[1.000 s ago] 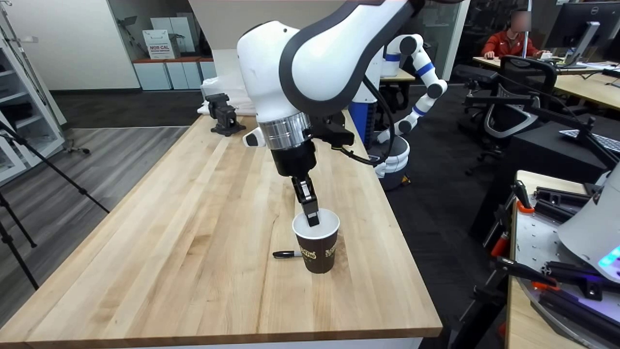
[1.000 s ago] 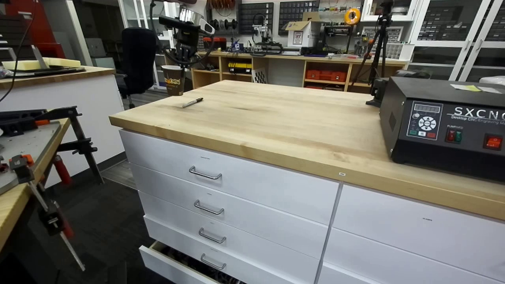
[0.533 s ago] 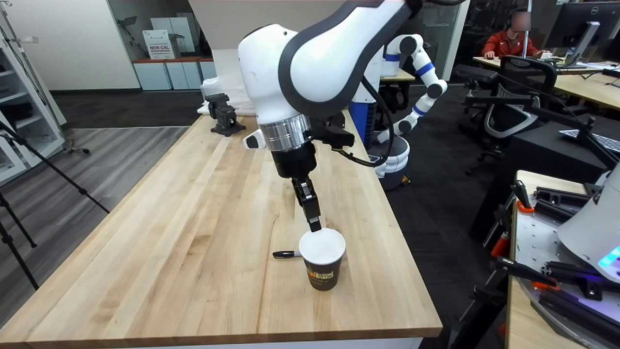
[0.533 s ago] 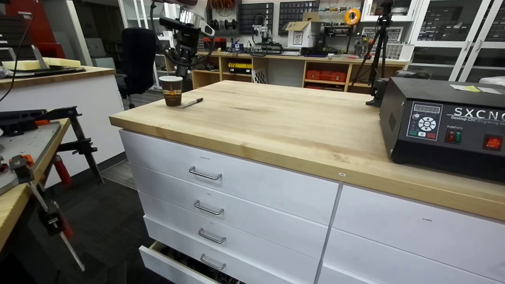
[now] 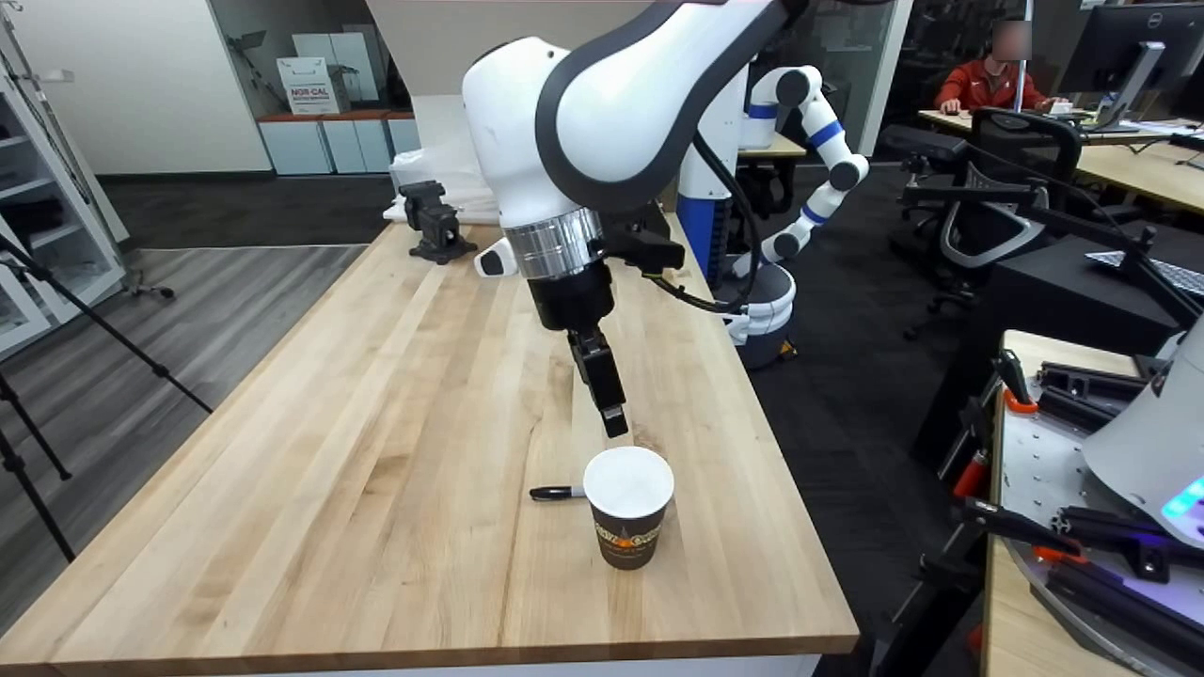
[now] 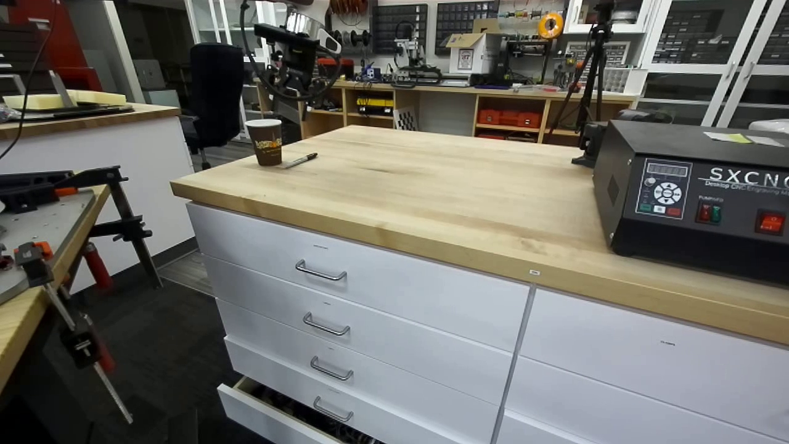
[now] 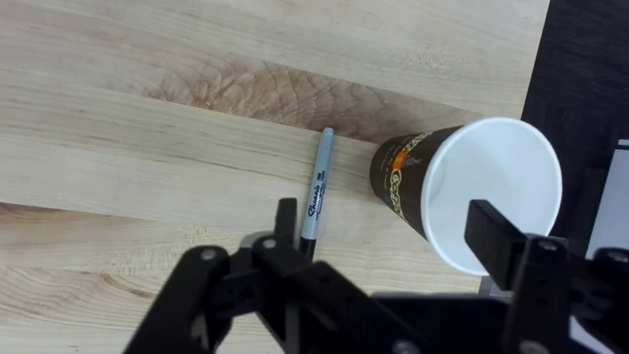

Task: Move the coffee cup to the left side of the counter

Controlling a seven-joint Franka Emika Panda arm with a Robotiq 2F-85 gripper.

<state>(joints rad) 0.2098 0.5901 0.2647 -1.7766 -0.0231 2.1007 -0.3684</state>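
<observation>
The coffee cup stands on the light-wood counter, close to its near end in that exterior view. It has a brown printed body and a white rim. My gripper is open in the wrist view, its fingers wide apart with nothing between them. One finger overlaps the cup's pale inside in that picture. Both exterior views show the gripper above and just beside the cup, apart from it. In the wrist view one finger hides part of the cup's rim.
A grey marker with a black cap lies right beside the cup's base. The counter's edge runs near the cup. A small black vise and a black box-shaped machine stand farther along the counter.
A second ago the cup hung from my gripper above the counter. The jaws have opened and the cup has come down onto the wood. The gripper has since risen slightly, away from it.
</observation>
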